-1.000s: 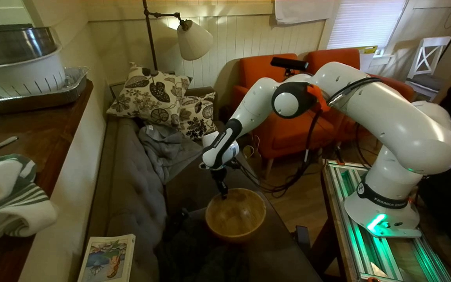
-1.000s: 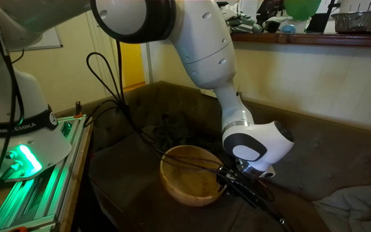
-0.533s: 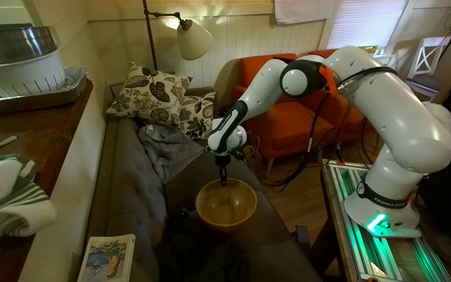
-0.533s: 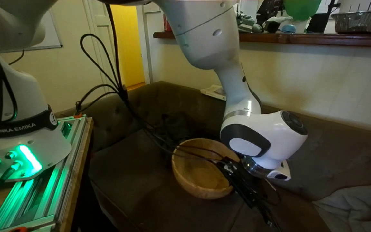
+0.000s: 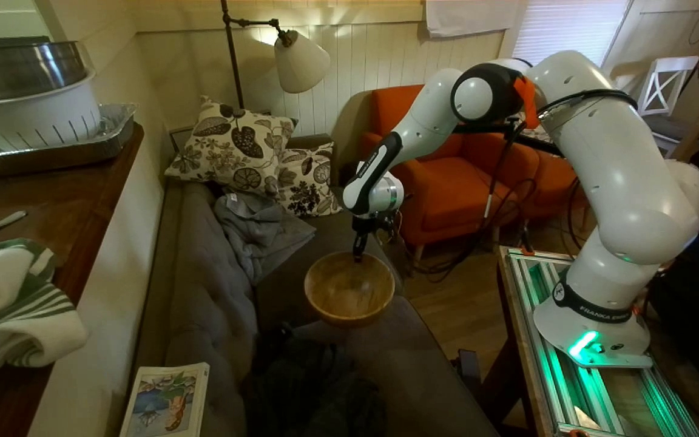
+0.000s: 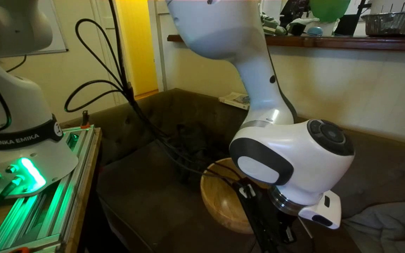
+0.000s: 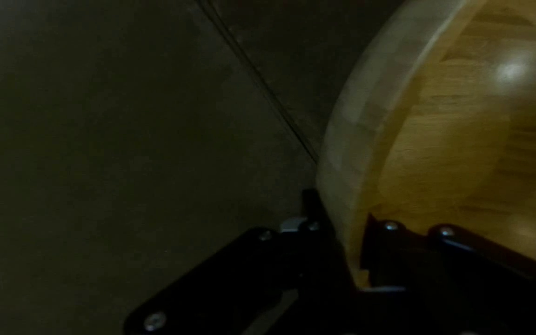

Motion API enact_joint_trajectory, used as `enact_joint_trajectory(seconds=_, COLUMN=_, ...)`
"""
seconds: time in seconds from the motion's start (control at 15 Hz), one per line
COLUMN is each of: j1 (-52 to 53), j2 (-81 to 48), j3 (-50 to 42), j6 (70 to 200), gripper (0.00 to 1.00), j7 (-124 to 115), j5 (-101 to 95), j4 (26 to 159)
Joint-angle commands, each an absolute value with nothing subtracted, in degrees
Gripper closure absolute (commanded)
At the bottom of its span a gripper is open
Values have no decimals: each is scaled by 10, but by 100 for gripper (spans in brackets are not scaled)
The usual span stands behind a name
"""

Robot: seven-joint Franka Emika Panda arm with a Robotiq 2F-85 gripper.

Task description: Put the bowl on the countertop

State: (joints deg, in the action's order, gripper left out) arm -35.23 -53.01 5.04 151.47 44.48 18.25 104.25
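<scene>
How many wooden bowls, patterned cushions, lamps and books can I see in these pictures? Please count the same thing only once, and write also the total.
Wooden bowl: 1
Patterned cushions: 2
Lamp: 1
Book: 1
Total: 5

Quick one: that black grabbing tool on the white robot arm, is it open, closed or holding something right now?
Black two-fingered tool: closed, holding the round, light-brown wooden bowl by its rim.

The window is bright and the sofa is dim. A green light glows. The wrist view is very dark; shiny spots show in the bowl, and the gripper seems blurry
</scene>
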Motion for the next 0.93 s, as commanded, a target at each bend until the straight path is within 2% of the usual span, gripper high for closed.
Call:
enact_joint_trajectory(seconds=0.0, j1=-359, j2=-532, j3=58, j6=1519, gripper=85, j7=431, j5=168, j4=1044)
enact_joint_trajectory(seconds=0.07, j1=-357, j2=-532, j3=58, j6=1521, gripper=96, j7=428, j5=168, j4=1046)
enact_joint_trajectory(seconds=0.4, j1=-416, j2=-517, j3=133, j6=1502, gripper=96, j7=415, j5=223, j4=1039)
enact_joint_trajectory(seconds=0.6, j1=-426, j2=-465, j3=159, j6=1495, gripper=96, j7=405, j5=221, j4=1059)
enact_joint_trajectory(seconds=0.87, j1=-338, j2=-364, j3=64, j6=1414, gripper=96, j7=319, j5=133, j4=1074)
